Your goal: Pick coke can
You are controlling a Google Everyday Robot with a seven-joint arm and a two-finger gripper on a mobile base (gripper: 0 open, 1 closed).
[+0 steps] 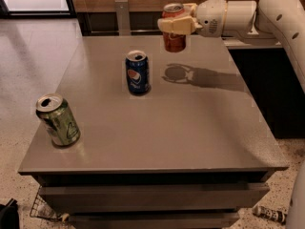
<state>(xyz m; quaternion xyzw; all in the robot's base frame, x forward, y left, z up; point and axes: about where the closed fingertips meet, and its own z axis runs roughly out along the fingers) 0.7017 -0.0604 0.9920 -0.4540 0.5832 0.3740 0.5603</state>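
We see our gripper [175, 25] clamped around the coke can [174, 42], holding it upright in the air above the far side of the grey table [190, 132]. Their shadow [200, 75] falls on the tabletop. The blue Pepsi can [137, 73] stands mid-table, and the green can [58, 119] stands near the front left corner.

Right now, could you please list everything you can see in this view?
table: one, grey, centre.
coke can: one, red-orange, held above the table's far edge.
Pepsi can: one, blue, standing mid-table.
green can: one, green, standing near-left on the table.
wire basket: one, dark, floor, bottom left.
floor object: one, dark, lying bottom right; kind unclear.
arm: one, white, reaching in from the right.
gripper: one, cream, above the far edge, jaws shut on the coke can.
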